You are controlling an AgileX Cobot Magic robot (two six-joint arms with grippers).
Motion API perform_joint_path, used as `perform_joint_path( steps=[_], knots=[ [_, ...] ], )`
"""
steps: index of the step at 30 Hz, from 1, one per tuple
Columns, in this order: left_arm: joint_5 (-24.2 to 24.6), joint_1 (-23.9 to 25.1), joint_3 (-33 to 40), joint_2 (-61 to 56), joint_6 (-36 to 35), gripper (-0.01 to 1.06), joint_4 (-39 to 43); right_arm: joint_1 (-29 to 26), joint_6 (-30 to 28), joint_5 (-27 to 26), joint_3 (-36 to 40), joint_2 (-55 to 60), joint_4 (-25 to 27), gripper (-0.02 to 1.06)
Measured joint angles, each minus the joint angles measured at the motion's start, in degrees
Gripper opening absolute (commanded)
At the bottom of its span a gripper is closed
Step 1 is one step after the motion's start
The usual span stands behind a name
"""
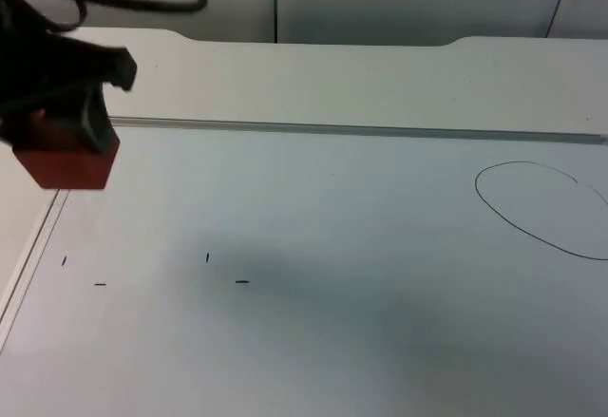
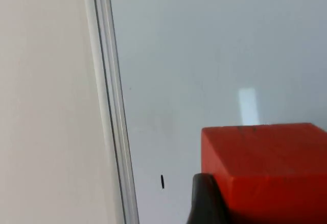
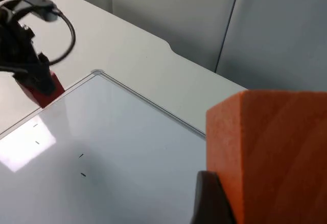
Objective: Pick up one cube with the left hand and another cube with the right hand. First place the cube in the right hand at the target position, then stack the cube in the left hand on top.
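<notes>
My left gripper [image 1: 71,137] hangs above the white board's far left corner, shut on a red cube [image 1: 66,159]. In the left wrist view the red cube [image 2: 265,165] sits against a black fingertip [image 2: 207,201], well above the board. My right gripper [image 3: 271,203] is shut on an orange cube [image 3: 271,152], held high over the table with a black fingertip [image 3: 209,198] pressed to its side. From the right wrist view the left arm and its red cube [image 3: 41,89] are far off across the board.
A hand-drawn black oval [image 1: 546,210] marks the board at the right. Small black tick marks [image 1: 207,257] lie at the left front. A raised metal strip [image 1: 332,129] edges the board's far side; the same edging [image 2: 110,106] runs beneath the left gripper.
</notes>
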Motion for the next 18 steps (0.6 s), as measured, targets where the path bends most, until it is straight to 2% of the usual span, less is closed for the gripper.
perform_joint_path(
  steps=[8,15,18],
  knots=[
    [7.10,0.00,0.00,-16.56,1.29,0.20,0.00,0.00,0.11,-0.22,0.00,0.00,-0.22,0.00],
    [10.69,0.00,0.00,-22.93,1.82,0.20,0.23,0.00,0.11,-0.22,0.00,0.00,-0.22,0.00],
    [12.01,0.00,0.00,-24.52,2.04,0.20,0.35,0.00,2.60,-0.48,0.00,0.00,-1.92,0.00]
  ],
)
